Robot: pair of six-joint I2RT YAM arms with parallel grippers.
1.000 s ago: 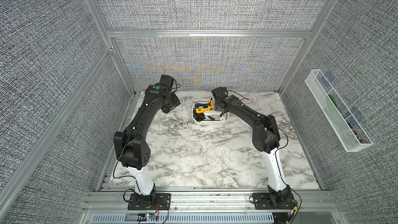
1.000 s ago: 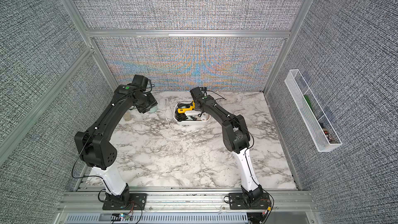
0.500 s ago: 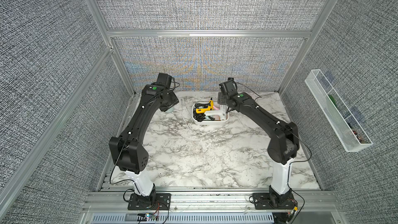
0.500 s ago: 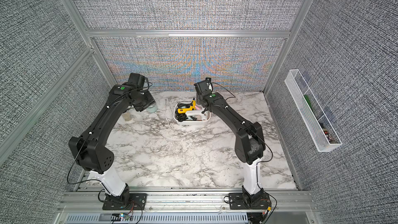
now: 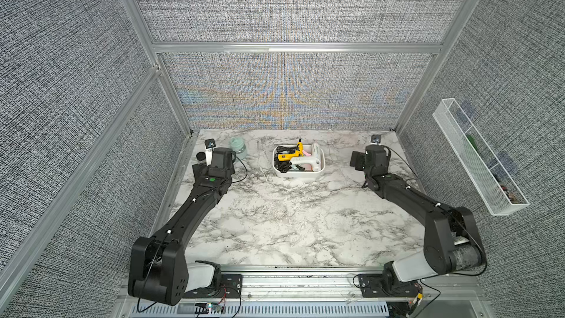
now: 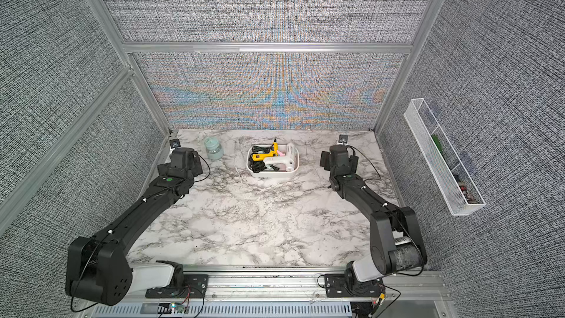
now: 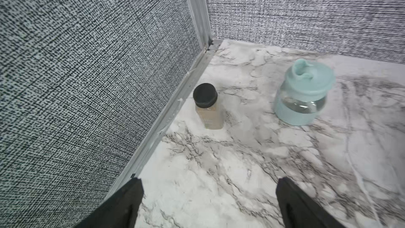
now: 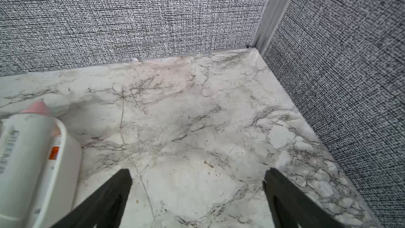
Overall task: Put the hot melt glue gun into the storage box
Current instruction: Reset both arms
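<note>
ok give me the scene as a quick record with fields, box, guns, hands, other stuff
storage box: white tub, back middle of the marble table
in the box: yellow glue gun, white glue gun, black cord
left hand: open, empty, near the back left corner
right hand: open, empty, apart from the box on its right side
other items: mint-lidded jar and black-capped bottle, upright, apart
side wall: white mesh tray
task state: both guns lie in the box
</note>
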